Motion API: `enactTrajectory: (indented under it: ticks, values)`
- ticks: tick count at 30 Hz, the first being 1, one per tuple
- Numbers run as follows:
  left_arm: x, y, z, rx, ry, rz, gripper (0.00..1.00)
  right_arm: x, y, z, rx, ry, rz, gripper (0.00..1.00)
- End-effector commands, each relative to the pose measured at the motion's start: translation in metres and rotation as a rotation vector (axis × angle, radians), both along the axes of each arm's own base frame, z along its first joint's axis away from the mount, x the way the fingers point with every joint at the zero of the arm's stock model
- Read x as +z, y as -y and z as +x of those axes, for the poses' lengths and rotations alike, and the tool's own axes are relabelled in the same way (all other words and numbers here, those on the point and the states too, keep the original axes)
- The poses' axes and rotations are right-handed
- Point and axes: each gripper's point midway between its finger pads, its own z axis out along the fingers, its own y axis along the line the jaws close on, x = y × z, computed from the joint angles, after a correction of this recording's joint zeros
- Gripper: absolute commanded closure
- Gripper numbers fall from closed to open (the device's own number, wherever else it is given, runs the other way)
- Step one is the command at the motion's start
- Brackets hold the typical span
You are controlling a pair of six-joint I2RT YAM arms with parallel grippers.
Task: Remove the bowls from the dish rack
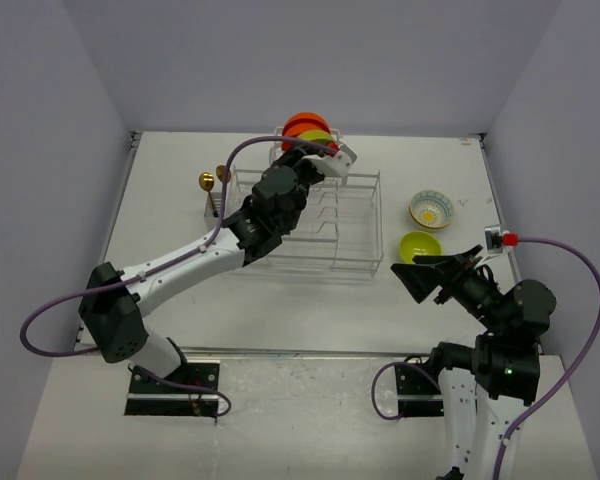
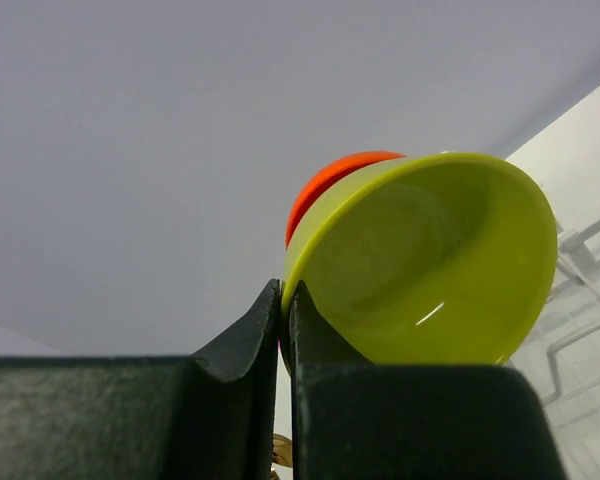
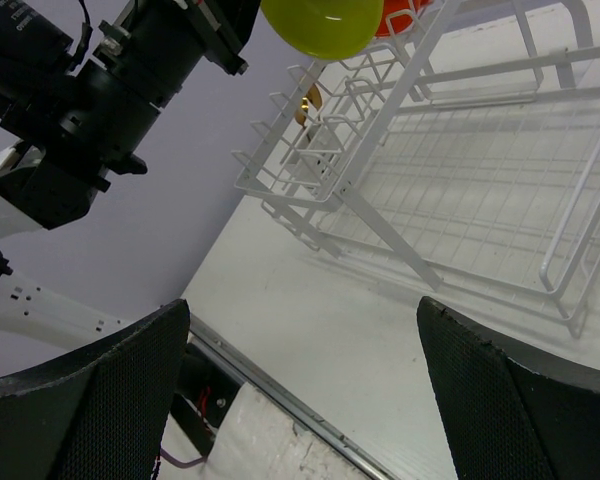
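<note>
My left gripper (image 2: 285, 300) is shut on the rim of a lime-green bowl (image 2: 430, 270), one finger inside and one outside. It holds the bowl at the far end of the white wire dish rack (image 1: 378, 225). An orange-red bowl (image 2: 330, 180) sits right behind it. From above, the green bowl (image 1: 317, 136) and the orange one (image 1: 302, 124) overlap beside the left gripper (image 1: 325, 150). My right gripper (image 1: 420, 272) hangs open and holds nothing, high over the table right of the rack. Its wrist view shows the green bowl (image 3: 320, 25) above the rack (image 3: 390, 235).
A pale patterned bowl with a yellow centre (image 1: 431, 209) and another lime-green bowl (image 1: 419, 246) stand on the table right of the rack. Two gold spoons (image 1: 208, 182) stand left of the rack. The left arm (image 3: 110, 90) reaches across the rack.
</note>
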Motion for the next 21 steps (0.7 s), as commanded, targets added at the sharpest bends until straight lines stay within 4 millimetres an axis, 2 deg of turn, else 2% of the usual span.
enactTrajectory:
  ticks: [1, 9, 13, 17, 21]
  values:
    - [0.035, 0.002, -0.015, -0.034, 0.066, -0.139, 1.0, 0.01, -0.002, 0.0, 0.021, 0.042, -0.02, 0.05]
    - [0.032, 0.003, -0.019, -0.039, 0.051, -0.161, 1.0, 0.011, -0.002, 0.0, 0.021, 0.044, -0.022, 0.05]
    - [0.038, 0.003, -0.027, -0.035, 0.051, -0.189, 1.0, 0.01, -0.002, 0.001, 0.022, 0.042, -0.022, 0.05]
    - [0.054, 0.012, -0.049, -0.068, 0.007, -0.279, 1.0, 0.013, -0.003, 0.001, 0.037, 0.045, -0.022, 0.06]
    - [0.059, 0.025, -0.076, -0.116, -0.069, -0.369, 1.0, 0.018, -0.004, 0.004, 0.044, 0.026, -0.022, 0.08]
